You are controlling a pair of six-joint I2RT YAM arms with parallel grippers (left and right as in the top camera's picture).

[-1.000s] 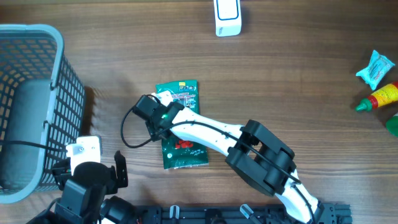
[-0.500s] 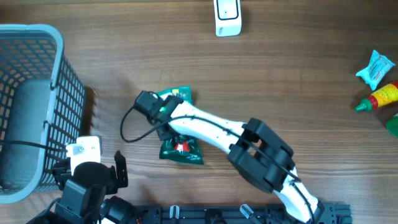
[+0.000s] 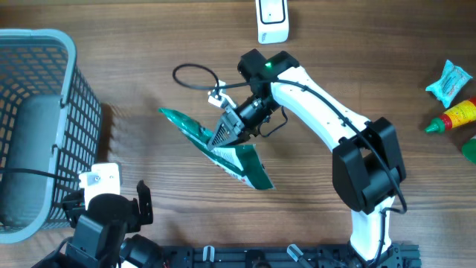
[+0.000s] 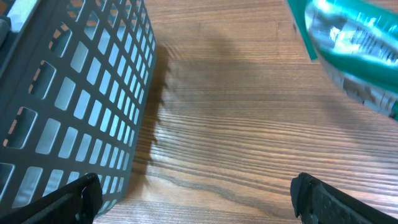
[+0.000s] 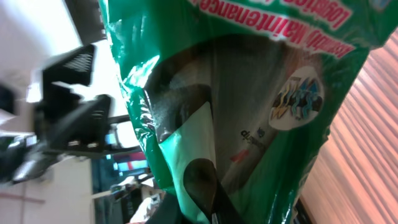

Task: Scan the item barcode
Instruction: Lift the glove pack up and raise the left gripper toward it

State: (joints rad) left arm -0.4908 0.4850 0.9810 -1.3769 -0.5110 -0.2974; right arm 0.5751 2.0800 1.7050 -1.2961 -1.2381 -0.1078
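Green packet (image 3: pixel 249 167) clamped in right hand (image 3: pixel 229 130) overhead, its print clear in the wrist view; left hand (image 4: pixel 199 199) spread wide.

The left gripper (image 4: pixel 199 202) had its two dark fingertips (image 4: pixel 78 194) spread wide, one at 7 o'clock and the other at 5 o'clock, with nothing between them but bare wood. A grey mesh basket (image 4: pixel 74 93) filled the side from 8 to 11 o'clock, its wall leaning and throwing a soft shadow onto the wooden table (image 4: pixel 236 130) just beside it. At 1 to 2 o'clock a green packet (image 4: pixel 351 40) with pale print showed, blurred and cut off by the frame edge.
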